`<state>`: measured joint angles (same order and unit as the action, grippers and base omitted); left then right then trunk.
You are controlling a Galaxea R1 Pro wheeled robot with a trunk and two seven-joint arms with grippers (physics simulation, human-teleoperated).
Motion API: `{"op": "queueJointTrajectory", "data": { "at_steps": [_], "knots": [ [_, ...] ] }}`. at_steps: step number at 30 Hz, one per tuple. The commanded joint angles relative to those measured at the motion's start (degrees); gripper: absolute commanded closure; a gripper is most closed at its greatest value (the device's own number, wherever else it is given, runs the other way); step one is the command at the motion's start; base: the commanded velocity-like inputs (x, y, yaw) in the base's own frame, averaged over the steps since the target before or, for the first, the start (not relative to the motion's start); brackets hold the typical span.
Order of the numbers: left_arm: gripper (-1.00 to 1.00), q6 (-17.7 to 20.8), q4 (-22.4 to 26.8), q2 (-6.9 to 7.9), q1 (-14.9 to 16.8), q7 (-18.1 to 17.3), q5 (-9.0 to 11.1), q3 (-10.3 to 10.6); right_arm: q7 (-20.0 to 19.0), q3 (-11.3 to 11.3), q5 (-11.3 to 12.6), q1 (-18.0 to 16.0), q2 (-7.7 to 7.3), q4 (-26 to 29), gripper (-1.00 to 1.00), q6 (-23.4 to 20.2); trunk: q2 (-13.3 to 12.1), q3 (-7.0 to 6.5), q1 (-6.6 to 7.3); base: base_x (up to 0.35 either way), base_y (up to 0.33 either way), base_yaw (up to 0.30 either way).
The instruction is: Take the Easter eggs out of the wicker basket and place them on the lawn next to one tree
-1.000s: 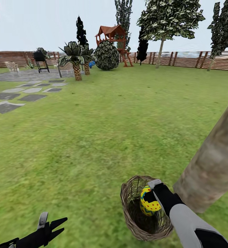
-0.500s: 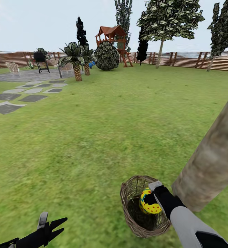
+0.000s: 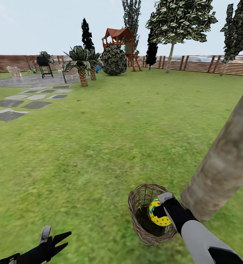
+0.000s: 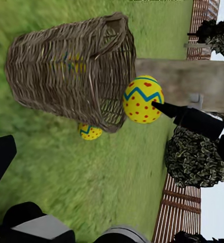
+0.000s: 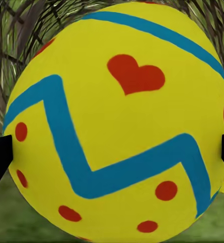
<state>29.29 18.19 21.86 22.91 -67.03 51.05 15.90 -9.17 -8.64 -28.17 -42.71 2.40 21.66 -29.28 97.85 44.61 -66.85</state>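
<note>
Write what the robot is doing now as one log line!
right gripper: shut on Easter egg | over wicker basket | tree beside | left gripper: open

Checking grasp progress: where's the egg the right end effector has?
Head view, lower right: the Easter egg is held in the right end effector just above the wicker basket opening, beside the tree trunk.

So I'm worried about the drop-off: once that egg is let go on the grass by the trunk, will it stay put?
Probably it will roll a little: the egg in the right gripper is smooth and round, held only at its sides. The lawn looks flat, so it should settle near the tree. Another egg already lies still beside the basket.
</note>
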Motion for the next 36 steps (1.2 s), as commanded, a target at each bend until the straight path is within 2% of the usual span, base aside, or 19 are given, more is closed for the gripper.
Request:
{"op": "queueJointTrajectory", "data": {
  "at_steps": [1,4,13,18,36],
  "knots": [
    [-1.00,0.5,0.0,0.34,0.0,-0.2,0.6,0.4,-0.4,-0.4,-0.5,0.0,0.06,0.2,1.00,-0.3,-0.4,-0.13,0.24,-0.044,0.000,0.000],
    [-1.00,0.5,0.0,1.10,0.0,-0.4,0.7,0.4,-0.4,-0.4,-0.4,0.0,0.06,0.4,1.00,-0.3,-0.8,-0.31,0.46,-0.008,0.000,0.000],
    [-1.00,0.5,0.0,1.08,0.0,-0.2,0.7,0.4,-0.4,-0.4,-0.3,0.0,0.38,0.5,1.00,-0.2,-0.8,-0.31,0.46,0.000,0.000,0.000],
    [-1.00,0.5,0.0,1.08,0.0,0.0,0.7,0.4,-0.3,-0.4,-0.4,0.0,0.42,0.3,1.00,-0.2,-0.8,-0.31,0.46,0.000,0.000,0.209],
    [-1.00,0.5,0.0,0.90,0.0,0.1,0.6,0.4,-0.3,-0.4,-0.5,0.0,0.30,0.6,1.00,-0.3,-8.0,-3.55,4.42,0.000,0.000,0.013]
  ]
}}
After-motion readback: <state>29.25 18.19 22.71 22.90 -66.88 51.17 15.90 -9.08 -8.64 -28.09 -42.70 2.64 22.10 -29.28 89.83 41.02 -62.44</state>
